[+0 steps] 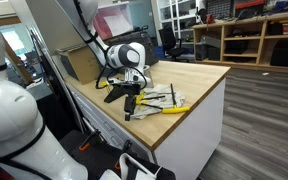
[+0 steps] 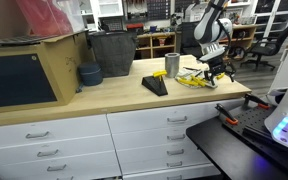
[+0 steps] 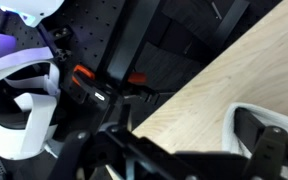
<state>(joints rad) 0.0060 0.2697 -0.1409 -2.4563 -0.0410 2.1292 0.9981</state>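
yellow tool [image 1: 172, 108] just beside gripper [image 1: 134, 88]

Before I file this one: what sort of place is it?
Most likely a workshop or robotics lab: a wooden workbench on white drawers, hand tools lying on it, and open shelving stocked with gear behind.
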